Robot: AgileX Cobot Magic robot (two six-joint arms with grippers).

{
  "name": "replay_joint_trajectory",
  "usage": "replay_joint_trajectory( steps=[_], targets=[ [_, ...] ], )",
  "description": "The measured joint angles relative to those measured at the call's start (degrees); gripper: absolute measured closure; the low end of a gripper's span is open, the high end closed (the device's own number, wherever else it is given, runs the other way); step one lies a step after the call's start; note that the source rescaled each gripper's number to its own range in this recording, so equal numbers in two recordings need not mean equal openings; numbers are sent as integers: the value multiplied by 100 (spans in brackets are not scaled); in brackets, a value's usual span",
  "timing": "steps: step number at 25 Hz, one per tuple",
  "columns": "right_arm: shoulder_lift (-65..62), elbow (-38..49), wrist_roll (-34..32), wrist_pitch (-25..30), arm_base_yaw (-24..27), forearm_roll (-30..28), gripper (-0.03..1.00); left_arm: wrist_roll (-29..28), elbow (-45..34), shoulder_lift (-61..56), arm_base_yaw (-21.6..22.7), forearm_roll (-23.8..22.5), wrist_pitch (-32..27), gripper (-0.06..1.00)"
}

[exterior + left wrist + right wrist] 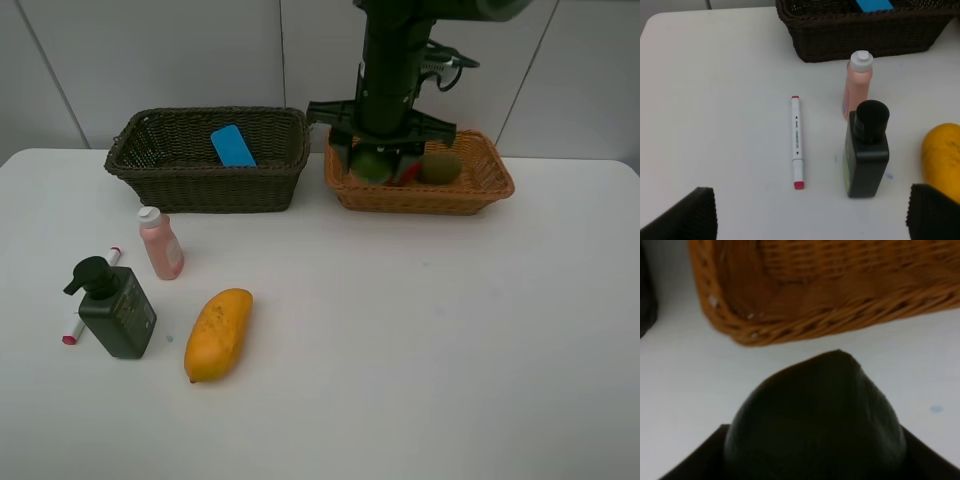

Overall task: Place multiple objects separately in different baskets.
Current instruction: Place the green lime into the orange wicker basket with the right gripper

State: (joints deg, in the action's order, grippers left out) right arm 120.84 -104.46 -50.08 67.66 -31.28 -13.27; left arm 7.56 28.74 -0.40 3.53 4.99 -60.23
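green lime (815, 415) sits clamped in the right gripper (386, 160) near the orange-tan basket (482, 190).

The right arm (392, 60) was a black column with looped black cables (447, 58); the left gripper (810, 217) had ribbed black fingers (687, 215).

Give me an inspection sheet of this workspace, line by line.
Surface: white table, a few faint specks.
Job's things: blue eraser in dark basket; kiwi in orange basket; pink bottle, pump bottle, marker, yellow mango on the table; lime in the right gripper.
Clutter: nothing seen.
Grippers: left gripper open, empty; right gripper holds green lime at the orange basket.
Cables: black cables on the right arm.
Surroundings: white panelled wall.
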Motion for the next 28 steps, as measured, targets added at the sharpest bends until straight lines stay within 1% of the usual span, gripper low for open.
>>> replay_joint_trajectory(
  steps=[7, 10, 14, 20, 24, 28],
  targets=[
    [-4, 0, 729, -94, 981, -13, 75, 0, 0, 0, 0, 0, 0, -5],
    [-4, 0, 925, -210, 1307, -18, 75, 0, 0, 0, 0, 0, 0, -5],
    [-4, 0, 1138, -409, 1613, -40, 75, 0, 0, 0, 0, 0, 0, -5],
    [-4, 0, 1364, -852, 1694, -252, 75, 0, 0, 0, 0, 0, 0, -5],
    [39, 0, 1383, -986, 1694, -352, 75, 0, 0, 0, 0, 0, 0, -5],
    [246, 0, 1383, -1006, 1694, -596, 75, 0, 0, 0, 0, 0, 0, -5]
  ],
)
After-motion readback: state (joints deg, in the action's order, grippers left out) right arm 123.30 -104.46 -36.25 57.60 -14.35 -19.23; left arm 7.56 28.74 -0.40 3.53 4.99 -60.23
